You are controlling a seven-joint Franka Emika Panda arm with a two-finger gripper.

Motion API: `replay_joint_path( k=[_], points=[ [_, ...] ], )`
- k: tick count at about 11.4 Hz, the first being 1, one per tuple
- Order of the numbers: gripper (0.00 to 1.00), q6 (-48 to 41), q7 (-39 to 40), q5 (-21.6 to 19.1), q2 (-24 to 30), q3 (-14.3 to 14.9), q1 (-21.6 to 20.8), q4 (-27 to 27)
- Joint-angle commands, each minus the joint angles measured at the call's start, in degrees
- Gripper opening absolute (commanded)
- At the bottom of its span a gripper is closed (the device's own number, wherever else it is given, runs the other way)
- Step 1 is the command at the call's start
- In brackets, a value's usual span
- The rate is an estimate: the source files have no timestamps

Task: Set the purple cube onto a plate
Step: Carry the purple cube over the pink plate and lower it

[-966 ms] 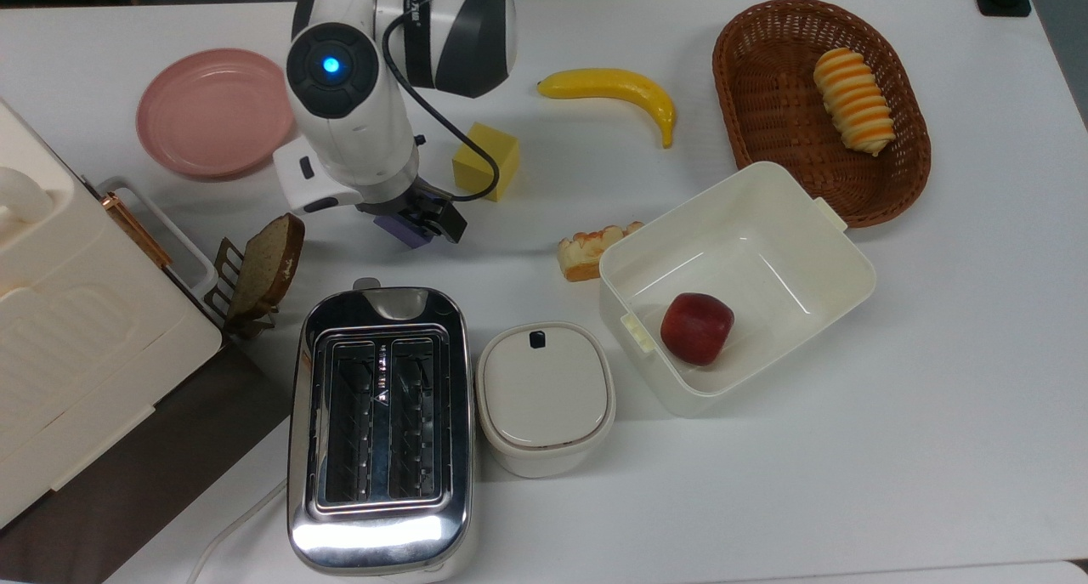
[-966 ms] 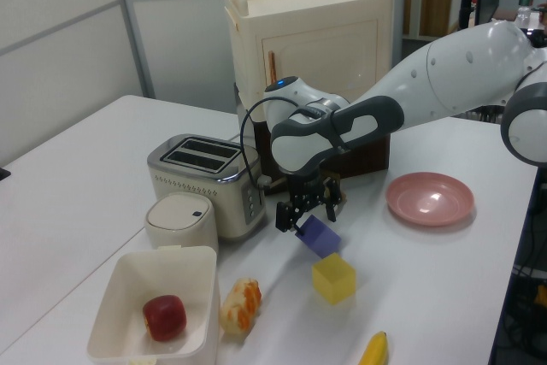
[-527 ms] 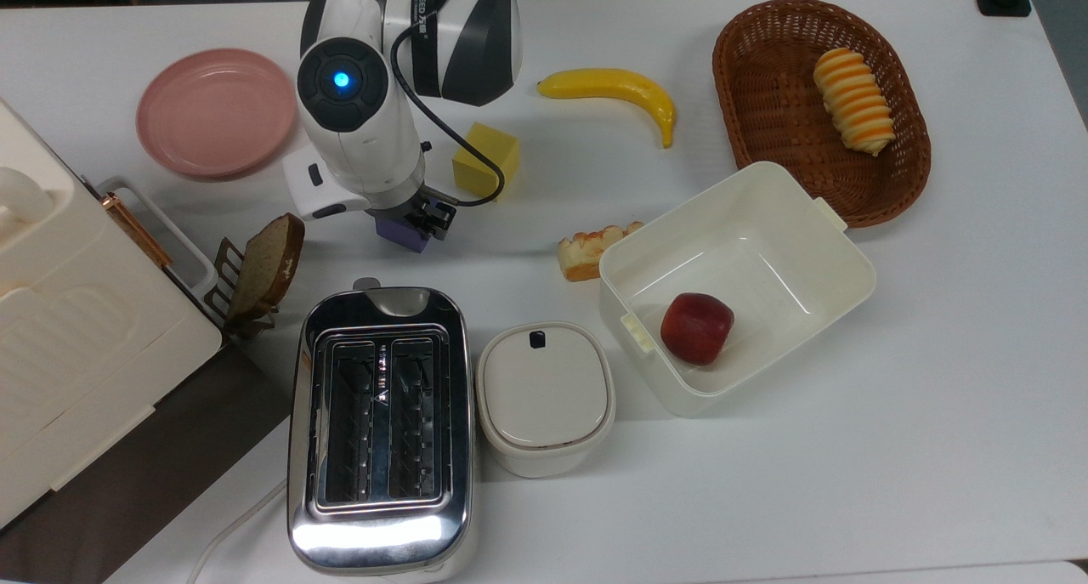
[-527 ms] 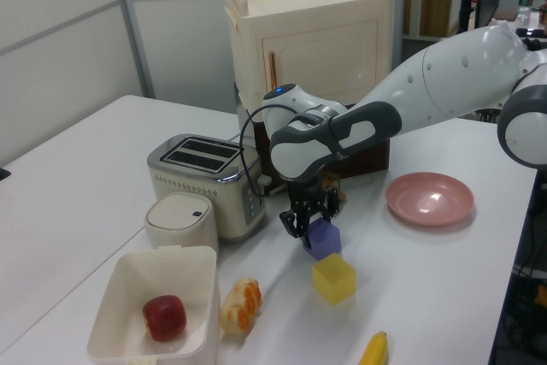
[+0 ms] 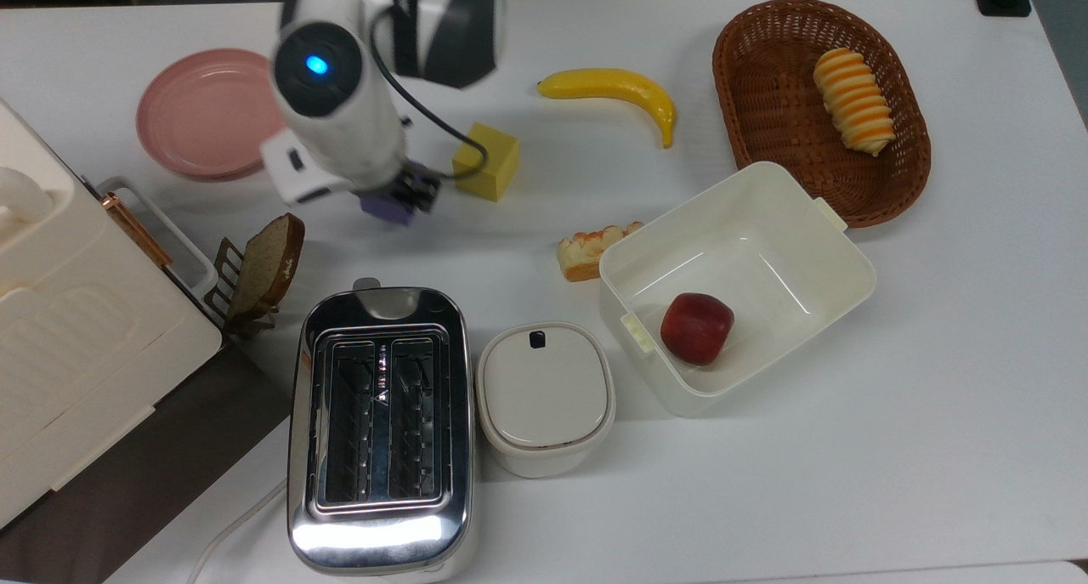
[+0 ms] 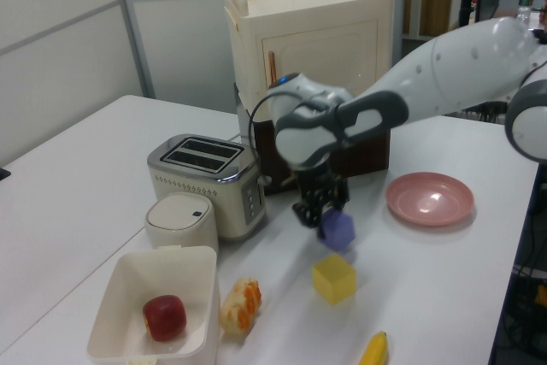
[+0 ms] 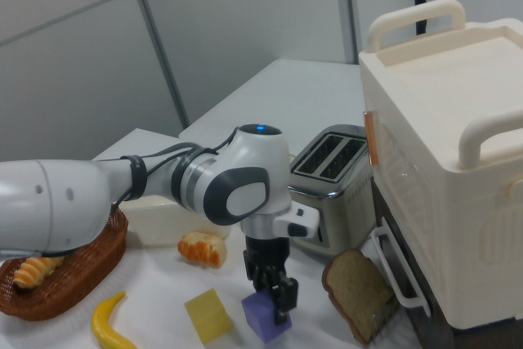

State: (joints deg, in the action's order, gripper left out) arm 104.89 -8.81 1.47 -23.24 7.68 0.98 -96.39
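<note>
The jaws of the gripper (image 5: 399, 195) are clamped on the purple cube (image 5: 380, 206), which hangs clear of the white counter (image 5: 850, 482); in the left view the cube (image 6: 338, 230) sits above the counter with the gripper (image 6: 320, 211) gripping it from above, and in the right view the gripper (image 7: 274, 288) comes down onto the cube (image 7: 265, 316) from the top. In the top view the cube lies between the pink plate (image 5: 200, 116) and the yellow cube (image 5: 486, 161), just beside the yellow cube and near the plate's rim but not over it. In the left view the plate (image 6: 430, 198) is bare and stands to the right of the held cube, with the yellow cube (image 6: 333, 278) below it.

In the top view a banana (image 5: 616, 91) lies to the right of the yellow cube, and a brown wicker basket (image 5: 765, 99) holds a striped pastry (image 5: 852, 99). A white tub (image 5: 807, 252) holds a red apple (image 5: 697, 327), with a piece of bread (image 5: 591, 248) touching its left wall. Nearer the bottom edge stand a chrome toaster (image 5: 378, 431) and a small lidded white container (image 5: 545, 397) side by side. A slice of brown bread (image 5: 268, 265) leans in a small rack beside a cream cabinet (image 5: 68, 329) at the top view's left.
</note>
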Motion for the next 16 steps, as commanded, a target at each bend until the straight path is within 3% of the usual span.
replay_joint_path(
  k=[1, 3, 6, 7, 8, 9, 13, 16],
  points=[
    [0.03, -3.29, 13.0, 0.46, 3.9, 7.42, 0.51, -1.61],
    [0.06, -1.72, 22.38, 0.55, 2.25, 13.47, 1.48, -2.22],
    [0.1, 5.48, 29.26, 0.9, -1.1, 17.63, 3.76, -5.19],
    [0.22, 8.63, 30.77, 0.9, -1.19, 18.24, 4.72, -6.78],
    [0.54, 10.06, 30.87, 0.9, -1.28, 18.25, 5.17, -7.14],
    [1.0, 9.98, 30.87, 0.72, -1.02, 18.34, 5.17, -7.15],
    [1.0, 4.12, 30.87, 0.46, 4.23, 18.34, 3.69, -6.45],
    [1.0, -1.69, 28.77, 0.11, 11.36, 18.34, -3.15, -6.36]
  ],
)
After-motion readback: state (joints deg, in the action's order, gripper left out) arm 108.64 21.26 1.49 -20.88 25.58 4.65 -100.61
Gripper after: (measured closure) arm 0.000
